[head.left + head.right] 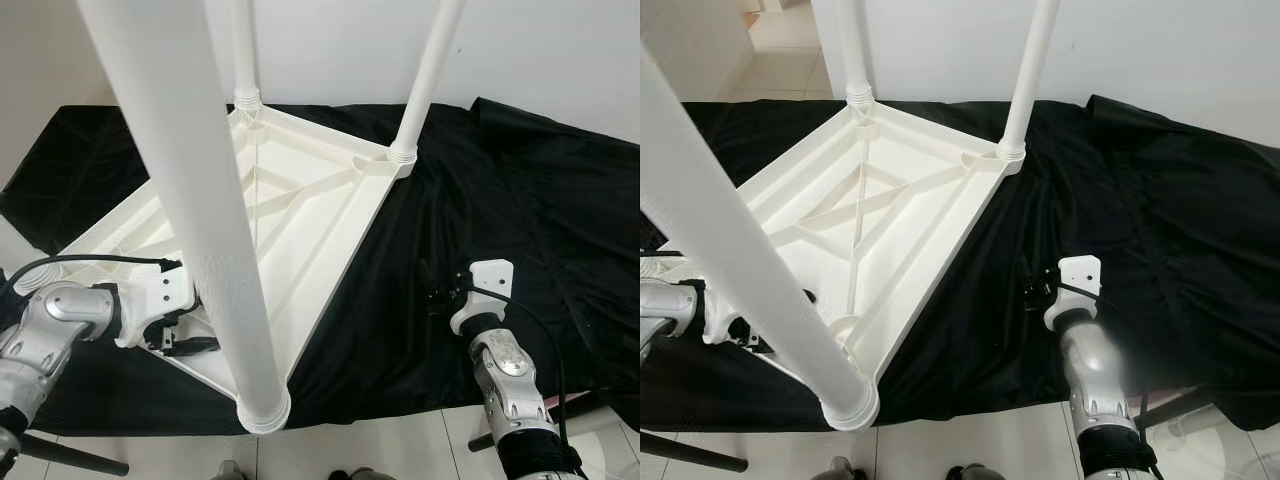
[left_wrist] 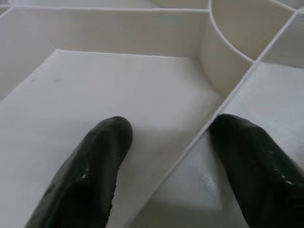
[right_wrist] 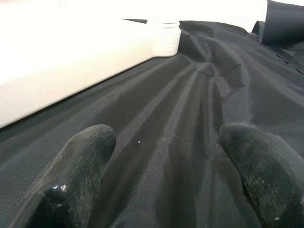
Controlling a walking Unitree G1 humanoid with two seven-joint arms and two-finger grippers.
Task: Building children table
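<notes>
The near leg (image 1: 190, 210) of the upturned white table (image 1: 300, 200) runs out past the picture's top edge, as do the two far legs. This near leg hides the table corner behind it and part of the left gripper (image 1: 185, 335) beside it. The right gripper (image 1: 435, 290), near the table's edge, rests open on the black cloth (image 1: 520, 200).

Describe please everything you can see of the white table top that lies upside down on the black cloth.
The white table top looks like moulded plastic and lies upside down on the black cloth, showing raised rims and crossing ribs. Four white legs stand upright in its corner sockets. The fourth leg, at the left, runs out past the picture's left edge. The left gripper is open, its fingers straddling one rib beside a curved one. The right gripper rests open on the cloth, apart from the table.
</notes>
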